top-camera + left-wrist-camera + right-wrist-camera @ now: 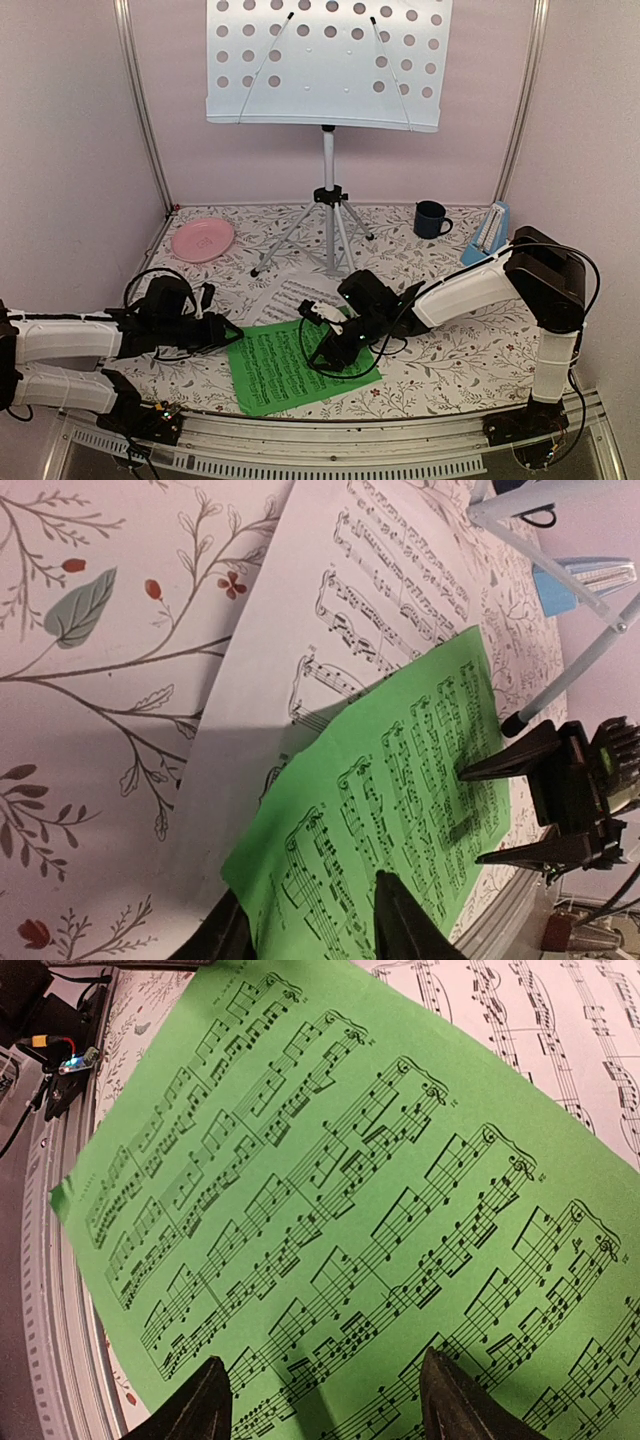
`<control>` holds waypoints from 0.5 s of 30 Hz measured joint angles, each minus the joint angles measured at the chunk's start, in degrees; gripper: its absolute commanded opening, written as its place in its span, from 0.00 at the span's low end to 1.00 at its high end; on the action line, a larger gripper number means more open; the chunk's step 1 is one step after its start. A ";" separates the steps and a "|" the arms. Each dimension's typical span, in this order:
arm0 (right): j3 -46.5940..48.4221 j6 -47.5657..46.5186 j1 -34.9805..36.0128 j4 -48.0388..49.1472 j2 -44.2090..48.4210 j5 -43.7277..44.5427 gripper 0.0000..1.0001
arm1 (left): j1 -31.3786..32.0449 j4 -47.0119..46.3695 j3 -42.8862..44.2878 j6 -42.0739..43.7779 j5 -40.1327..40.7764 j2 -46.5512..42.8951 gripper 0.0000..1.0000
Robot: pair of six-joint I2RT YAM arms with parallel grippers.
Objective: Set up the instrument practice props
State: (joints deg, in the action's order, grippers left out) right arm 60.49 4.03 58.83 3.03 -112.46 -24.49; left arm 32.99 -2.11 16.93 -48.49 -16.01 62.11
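The left arm's fingers point(405, 925) are standing moderately apart at the left corner of the green sheet-music page point(290, 375), with that corner lying between them. Whether they are touching the paper cannot be told. The page is lying flat on the counter point(450, 350), overlapping the white sheet-music page point(290, 295) just beyond the fingertips. The right arm's fingers point(455, 1400) are hanging wide apart just above the green page, holding nothing. The music stand point(330, 60) is standing with no pages on it, well beyond both sets of fingers. The metronome point(490, 232) is sitting well beyond and to the right of the right fingers.

Likely risks: the left fingers may be pinching only a sliver, which could crease or tear the page. The white page may drag along with it. The right fingers, if pressing down, may pin the paper being lifted. The two sets of fingers are working close together and may collide.
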 measured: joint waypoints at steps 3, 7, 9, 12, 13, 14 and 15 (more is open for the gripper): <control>0.00 -0.02 0.00 0.00 -0.02 0.00 0.66 | 0.00 1.31 0.00 0.50 -0.09 -1.11 0.41; 0.00 -0.02 0.00 0.00 -0.02 0.00 0.66 | 0.04 2.45 0.00 0.76 -0.70 -2.54 0.40; 0.00 -0.04 0.00 0.00 -0.02 -0.02 0.66 | 0.07 2.38 0.00 0.98 -1.18 -2.99 0.40; 0.00 -0.04 0.00 0.00 -0.02 -0.02 0.66 | 0.11 1.64 0.00 1.53 -1.86 -2.60 0.40; 0.00 -0.04 0.00 0.00 -0.02 0.00 0.66 | 0.11 1.20 0.00 1.64 -2.21 -2.16 0.40; 0.00 -0.04 0.00 0.00 -0.02 -0.02 0.66 | 0.11 0.63 0.00 1.79 -2.64 -1.40 0.40; 0.00 -0.07 0.00 0.00 -0.02 -0.02 0.66 | 0.11 0.17 0.00 1.90 -2.93 -0.55 0.40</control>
State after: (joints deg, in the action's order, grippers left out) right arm 60.49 3.97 58.83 3.03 -112.49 -24.51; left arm 33.10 -1.93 16.93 -46.59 -18.94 61.56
